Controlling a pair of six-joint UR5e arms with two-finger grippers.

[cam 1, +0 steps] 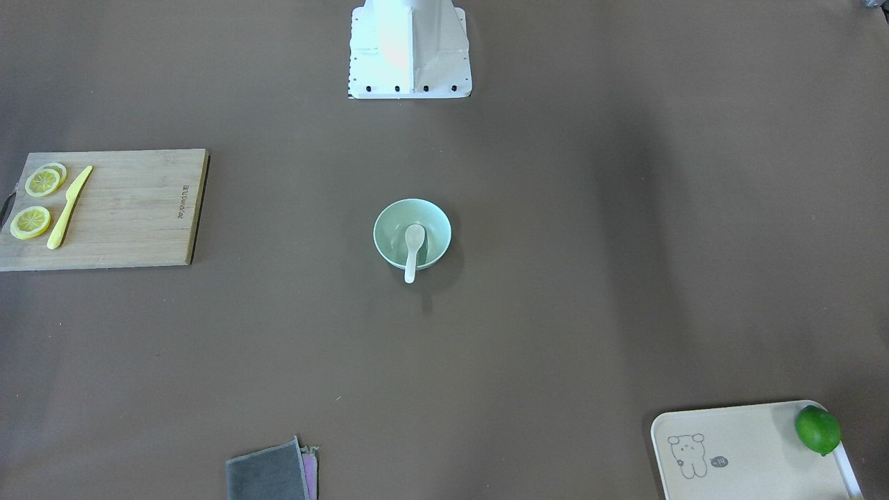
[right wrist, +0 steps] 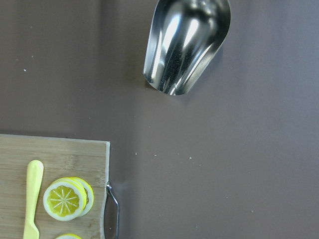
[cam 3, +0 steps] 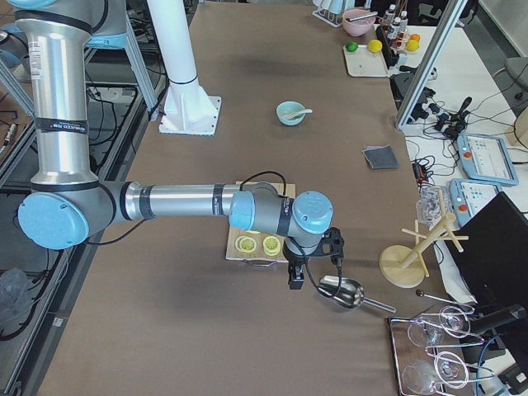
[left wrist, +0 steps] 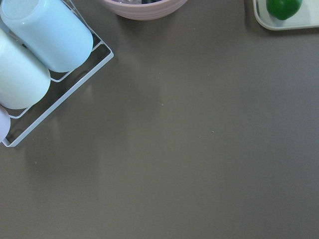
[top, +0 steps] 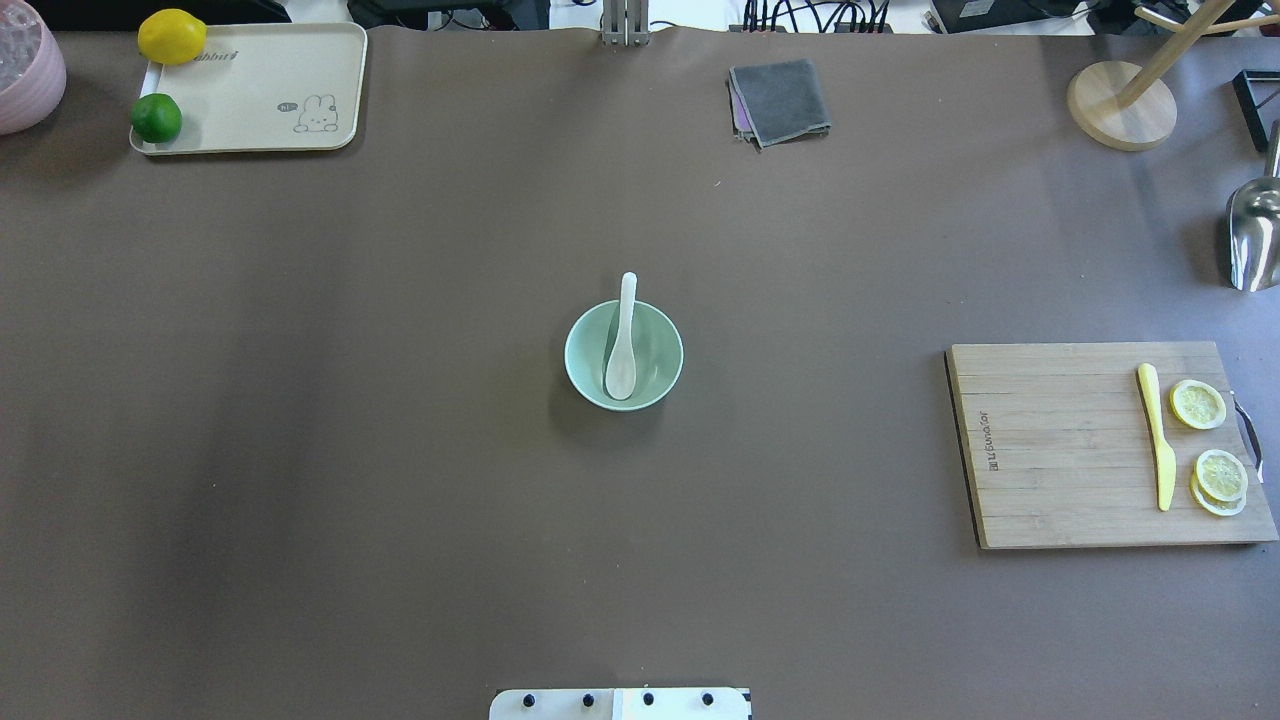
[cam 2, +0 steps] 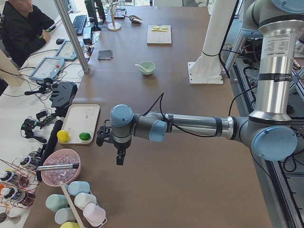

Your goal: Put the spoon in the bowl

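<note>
The white spoon lies in the mint-green bowl at the table's middle, scoop inside, handle resting on the rim and sticking out on the far side. Both also show in the front-facing view, spoon and bowl. My left gripper shows only in the exterior left view, far out near the tray's end of the table. My right gripper shows only in the exterior right view, over the cutting board's outer end. I cannot tell whether either is open or shut. Neither wrist view shows its fingers.
A wooden cutting board with a yellow knife and lemon slices lies on my right. A metal scoop and wooden stand are beyond it. A tray with a lime and lemon is far left. A grey cloth lies far centre.
</note>
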